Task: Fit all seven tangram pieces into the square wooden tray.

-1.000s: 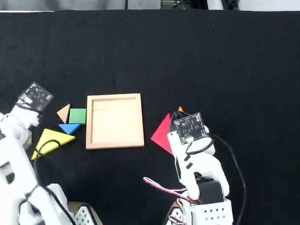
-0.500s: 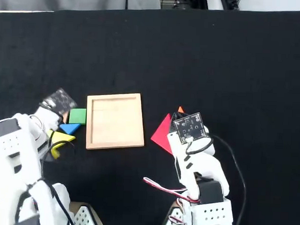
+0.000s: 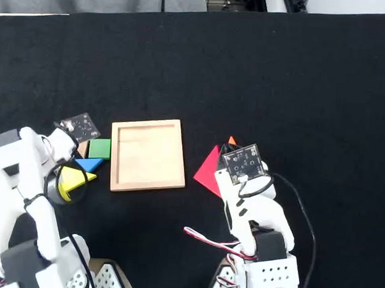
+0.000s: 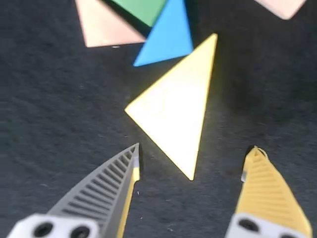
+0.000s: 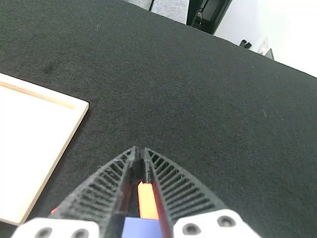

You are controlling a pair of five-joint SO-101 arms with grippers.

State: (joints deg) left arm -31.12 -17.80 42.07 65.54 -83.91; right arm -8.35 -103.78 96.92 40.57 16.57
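Observation:
The square wooden tray lies empty mid-table. Left of it sit a green square, a blue triangle and a yellow triangle, with the left arm over them. In the left wrist view my left gripper is open, just above the table, with the near tip of the yellow triangle between its fingers; the blue triangle, green square and a tan triangle lie beyond. A red triangle and an orange piece lie right of the tray, by my shut right gripper.
The tray's corner lies beside the right gripper, with black cloth stretching beyond it. An orange strip shows behind the shut fingers. The right arm's base and its cables stand at the table's near edge.
The left arm swung in from the far left towards the pieces and now stands over the yellow triangle. The right arm kept still.

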